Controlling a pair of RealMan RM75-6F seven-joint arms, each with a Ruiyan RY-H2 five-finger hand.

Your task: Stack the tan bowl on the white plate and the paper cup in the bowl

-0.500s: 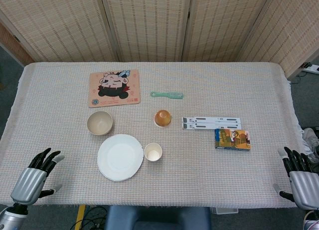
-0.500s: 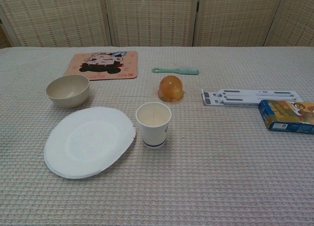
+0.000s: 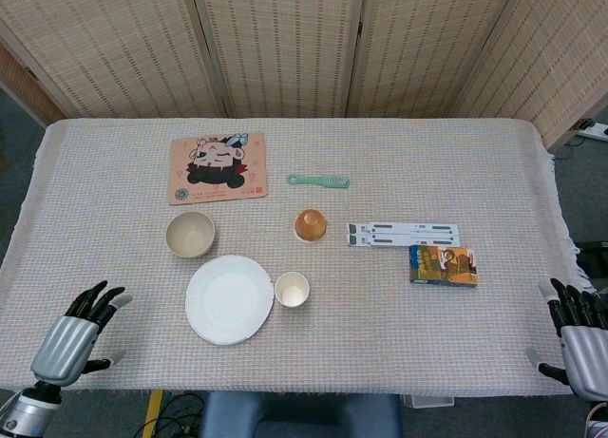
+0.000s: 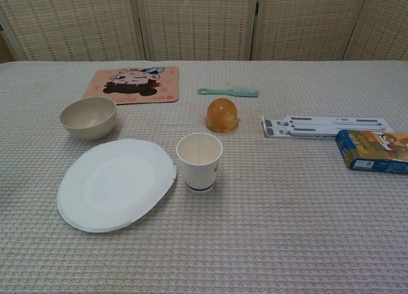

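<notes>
White plate [image 3: 229, 299] flat on the woven tablecloth [image 3: 494, 162], taken here as the landmark. Tan bowl [image 3: 190, 234] upright, just behind the plate and to its left, close to the rim but apart from it; nothing inside. Paper cup [image 3: 292, 290] upright, mouth up, just beside the plate's right edge; contact with the rim not determinable. Nothing resting on the plate.

Left hand [image 3: 74, 334] low at the near table edge, well left of the plate; fingers spread and extended, nothing held. Right hand [image 3: 581, 333] at the near edge, far right of the plate, partly cut off by the picture border; visible fingers extended and apart, nothing held. Neither hand visible in the chest view.

Other items, all apart from the plate: orange dome-shaped object [image 3: 310, 224] behind and right; green comb [image 3: 318, 180] further back; cartoon mat [image 3: 218, 168] behind the bowl; white flat stand [image 3: 403, 234] to the right; blue and orange box [image 3: 443, 265] just in front of the stand.
</notes>
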